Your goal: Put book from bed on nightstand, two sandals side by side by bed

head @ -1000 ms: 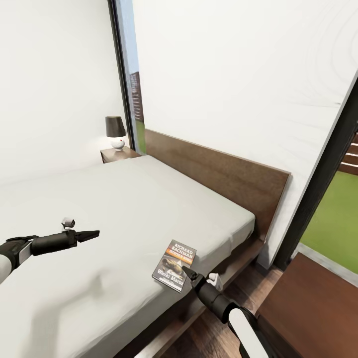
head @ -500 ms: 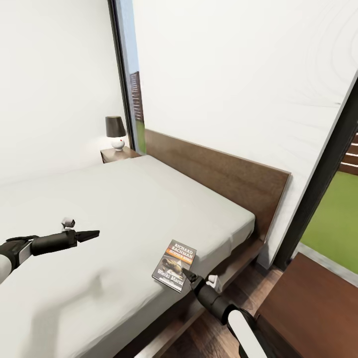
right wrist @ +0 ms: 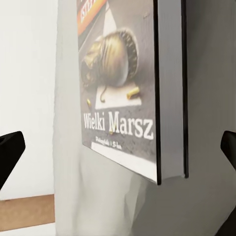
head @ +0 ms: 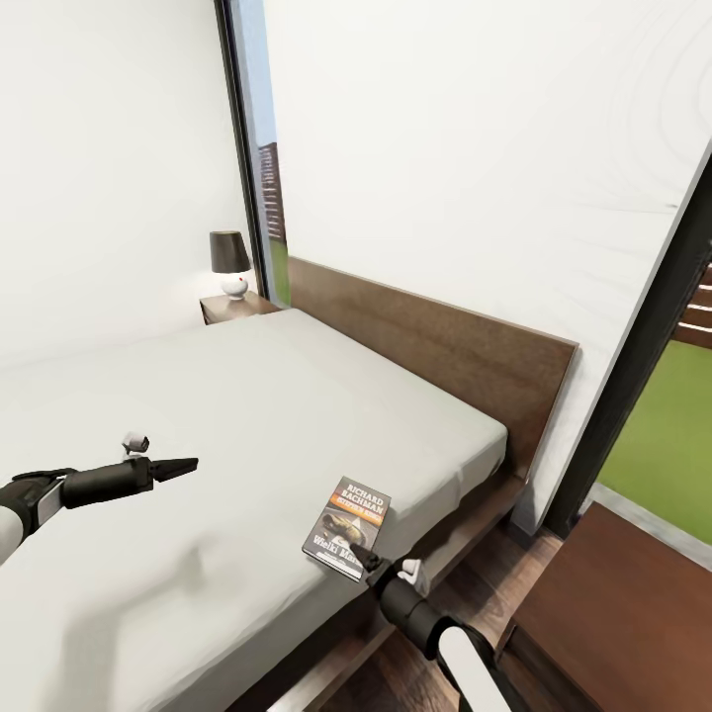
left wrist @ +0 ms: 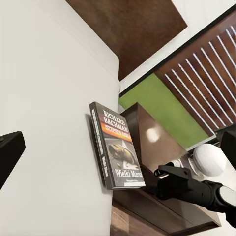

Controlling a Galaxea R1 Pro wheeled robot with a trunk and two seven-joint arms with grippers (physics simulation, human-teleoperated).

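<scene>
The book (head: 349,527) lies flat on the bed's grey mattress (head: 247,425) near its front right edge, dark cover up with an orange band. My right gripper (head: 361,558) is open at the book's near corner. In the right wrist view the book (right wrist: 130,83) lies close ahead between the two spread fingertips (right wrist: 9,153). My left gripper (head: 184,465) hovers open over the mattress, well left of the book (left wrist: 117,145). One nightstand (head: 233,306) stands beyond the bed's far side, and another nightstand (head: 625,611) is at my right. The sandals are out of view.
A dark-shaded lamp (head: 229,261) stands on the far nightstand. A small white camera mount sits on top of my left gripper. The brown headboard (head: 445,361) runs along the white wall. A black-framed window (head: 648,346) shows lawn at the right.
My right arm has slid left and slightly back, bringing its gripper to the book's near corner. The left arm and the book have not moved.
</scene>
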